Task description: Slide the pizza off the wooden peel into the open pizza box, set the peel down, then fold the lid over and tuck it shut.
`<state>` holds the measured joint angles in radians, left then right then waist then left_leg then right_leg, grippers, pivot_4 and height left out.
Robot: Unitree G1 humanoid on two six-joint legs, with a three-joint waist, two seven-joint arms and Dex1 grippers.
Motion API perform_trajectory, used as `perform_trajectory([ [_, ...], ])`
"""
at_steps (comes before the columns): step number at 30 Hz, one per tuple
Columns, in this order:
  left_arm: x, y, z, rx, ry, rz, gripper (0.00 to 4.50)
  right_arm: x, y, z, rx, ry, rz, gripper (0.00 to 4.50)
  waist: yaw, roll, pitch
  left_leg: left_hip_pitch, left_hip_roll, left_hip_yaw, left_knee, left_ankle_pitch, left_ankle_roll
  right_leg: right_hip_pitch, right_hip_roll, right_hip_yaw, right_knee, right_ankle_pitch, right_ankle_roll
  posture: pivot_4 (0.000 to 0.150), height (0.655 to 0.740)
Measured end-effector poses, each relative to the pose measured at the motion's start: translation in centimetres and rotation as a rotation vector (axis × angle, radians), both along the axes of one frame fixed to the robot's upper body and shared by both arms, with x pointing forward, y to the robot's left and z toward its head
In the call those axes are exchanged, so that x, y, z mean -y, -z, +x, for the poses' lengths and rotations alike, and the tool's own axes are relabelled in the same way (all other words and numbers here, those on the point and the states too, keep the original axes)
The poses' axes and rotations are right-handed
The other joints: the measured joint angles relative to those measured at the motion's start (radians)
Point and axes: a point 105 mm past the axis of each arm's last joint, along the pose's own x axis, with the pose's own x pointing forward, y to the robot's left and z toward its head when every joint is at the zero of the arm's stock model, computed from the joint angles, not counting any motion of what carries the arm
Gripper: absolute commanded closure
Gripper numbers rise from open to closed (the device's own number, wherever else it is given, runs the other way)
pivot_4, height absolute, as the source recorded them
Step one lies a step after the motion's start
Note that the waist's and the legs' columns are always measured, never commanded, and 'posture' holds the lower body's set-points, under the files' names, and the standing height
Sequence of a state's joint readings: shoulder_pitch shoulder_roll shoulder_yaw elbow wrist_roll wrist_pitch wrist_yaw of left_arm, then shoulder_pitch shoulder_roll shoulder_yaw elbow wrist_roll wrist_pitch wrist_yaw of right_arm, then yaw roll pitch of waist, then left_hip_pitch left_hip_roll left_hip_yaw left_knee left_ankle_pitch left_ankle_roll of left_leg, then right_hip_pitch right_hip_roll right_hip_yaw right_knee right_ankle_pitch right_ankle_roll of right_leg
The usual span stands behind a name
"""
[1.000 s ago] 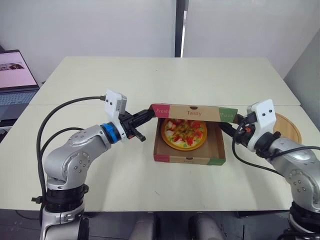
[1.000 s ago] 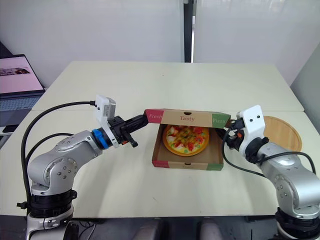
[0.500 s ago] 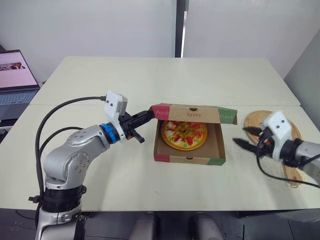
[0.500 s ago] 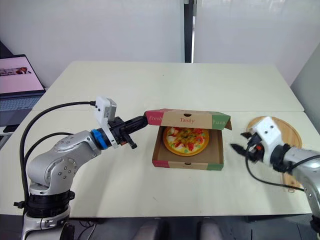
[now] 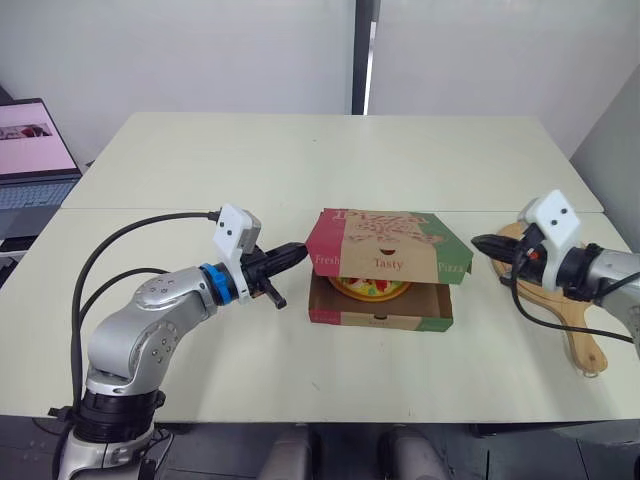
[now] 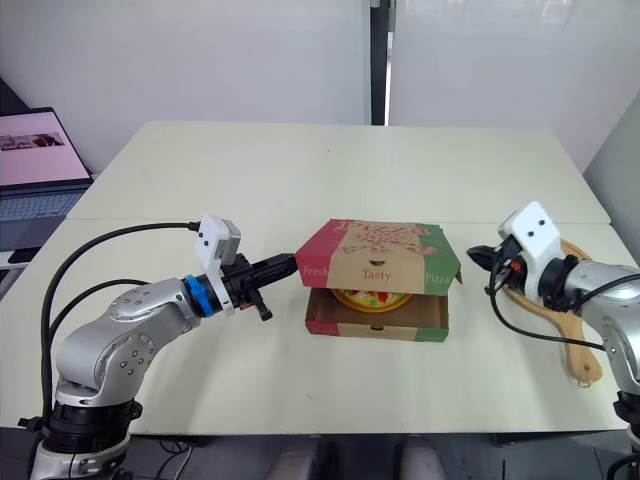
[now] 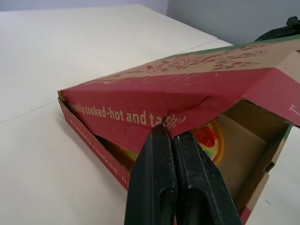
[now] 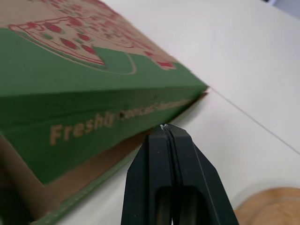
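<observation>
The pizza [image 5: 373,290] is seen inside the box [image 5: 380,318], which sits in the middle of the table [image 5: 300,170], and the peel [image 5: 578,338] is laid flat on the table to the robot's right, so only the closing is judged to remain. The lid [image 5: 385,235] is folded most of the way over but is not tucked: a gap is left along the front, through which the pizza can be seen. The left gripper [image 5: 299,251] is held with its fingers pressed together, pinching the edge of the red side flap [image 7: 154,112], where the card is already creased. The right gripper [image 5: 479,241] is closed on nothing, its tip just beside the lower edge of the green side flap [image 8: 70,93]. Several risks are judged from here. If the side flaps are pushed down outside the walls rather than guided inside them, the lid will be left sprung up. If the red flap is pressed harder at the crease, it may be buckled or torn. If one side is pushed more than the other, the light box may be slid or skewed across the table instead of being shut.
</observation>
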<state>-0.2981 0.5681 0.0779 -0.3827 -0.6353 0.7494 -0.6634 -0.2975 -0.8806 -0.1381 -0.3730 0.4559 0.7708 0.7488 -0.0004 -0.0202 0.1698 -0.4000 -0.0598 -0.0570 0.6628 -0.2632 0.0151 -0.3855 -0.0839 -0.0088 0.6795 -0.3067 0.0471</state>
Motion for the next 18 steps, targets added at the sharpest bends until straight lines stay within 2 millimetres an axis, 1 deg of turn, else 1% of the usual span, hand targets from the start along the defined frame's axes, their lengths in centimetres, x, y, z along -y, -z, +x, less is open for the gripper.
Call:
perform_trajectory([
  [7, -0.4, 0.6, -0.4, 0.001, -0.002, 0.029, 4.5, -1.6, 0.7, -0.5, -0.029, -0.063, 0.011, 4.47, -0.002, 0.0, 0.0, 0.0, 0.0, 0.0, 0.0, 0.0, 0.0, 0.0, 0.0, 0.0, 0.0, 0.0, 0.0, 0.15, 0.7281],
  [18, -0.5, 0.5, -1.0, 0.005, 0.058, 0.054, 4.5, -2.0, 0.8, -0.5, -0.032, -0.07, 0.019, 4.47, -0.001, 0.0, 0.0, 0.0, 0.0, 0.0, 0.0, 0.0, 0.001, 0.0, 0.0, 0.0, 0.0, 0.0, 0.0, 0.15, 0.7281],
])
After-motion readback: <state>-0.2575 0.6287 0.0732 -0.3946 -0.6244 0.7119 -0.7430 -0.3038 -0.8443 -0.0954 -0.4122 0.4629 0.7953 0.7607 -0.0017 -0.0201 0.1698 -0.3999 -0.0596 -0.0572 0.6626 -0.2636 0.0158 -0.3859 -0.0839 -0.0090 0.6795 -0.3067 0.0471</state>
